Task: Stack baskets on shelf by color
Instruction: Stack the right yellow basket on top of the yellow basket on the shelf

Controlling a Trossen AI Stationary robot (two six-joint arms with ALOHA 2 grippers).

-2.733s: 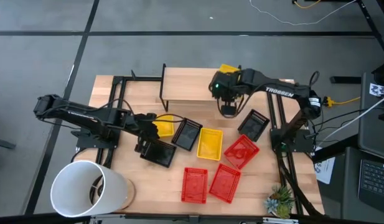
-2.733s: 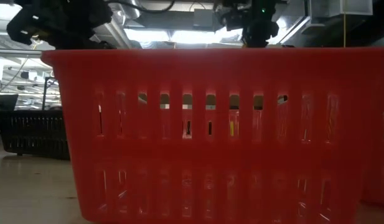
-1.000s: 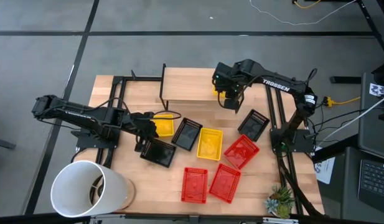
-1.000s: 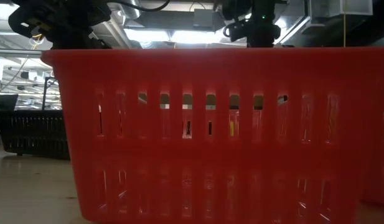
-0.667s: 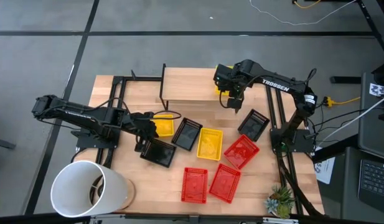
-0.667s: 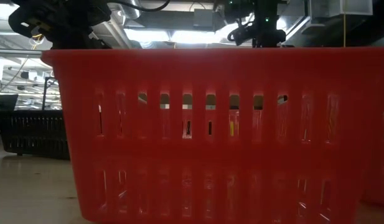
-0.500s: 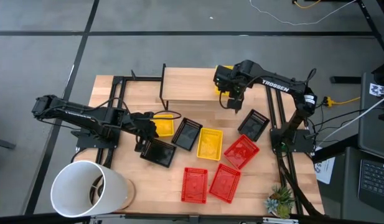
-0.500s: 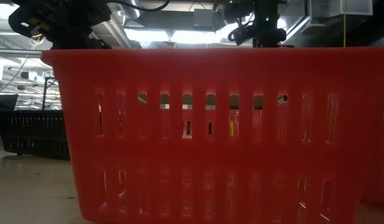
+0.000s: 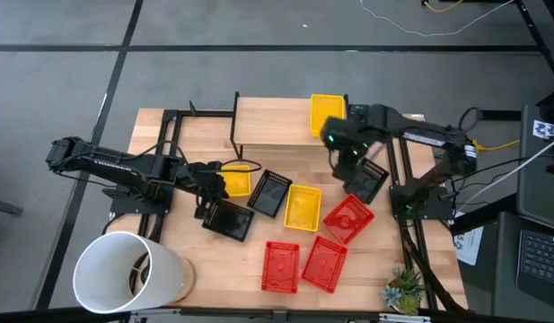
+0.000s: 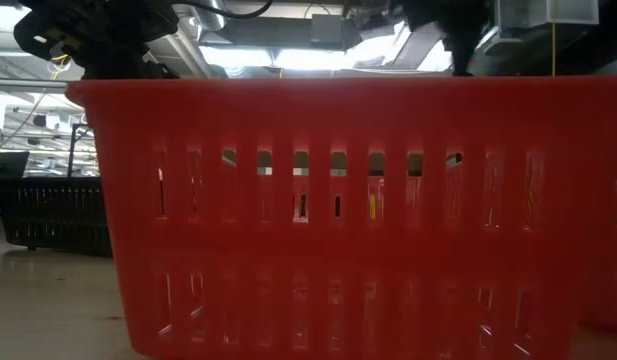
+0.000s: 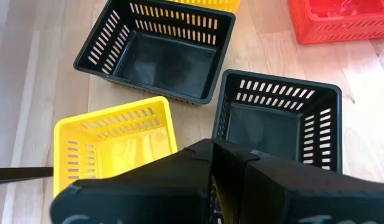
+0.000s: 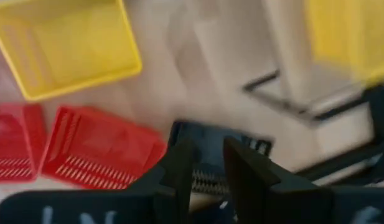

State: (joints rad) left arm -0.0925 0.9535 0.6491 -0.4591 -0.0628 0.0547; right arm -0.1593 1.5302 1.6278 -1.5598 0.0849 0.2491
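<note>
Grey floor surrounds the light wooden desk [image 9: 196, 269], where the right gripper [image 9: 346, 164] hangs above the near edge of the low wood-topped shelf with thin black legs [image 9: 272, 121], its fingers a narrow gap apart and holding nothing in the right wrist view. Just below it lies a black rectangular plastic mesh basket [image 9: 366, 179], and behind it one yellow mesh basket [image 9: 328, 114] sits alone on the shelf's right end. The left gripper [image 9: 211, 190] waits at the desk's left-middle, over the gap between a second yellow basket [image 9: 236, 182] and a black basket [image 9: 228, 219]; its fingers are closed. Counting outward: three yellow baskets, the third [image 9: 302, 206] at the desk's centre; three black ones, including a tilted one [image 9: 270, 193] beside that third yellow; and three red ones, one tilted [image 9: 348, 218] right of centre and two [image 9: 281, 266] [image 9: 323, 266] side by side near the front edge. A large white plastic bucket [image 9: 124, 274] lies at the front left corner. One red basket wall [image 10: 338, 210] fills the low view.
</note>
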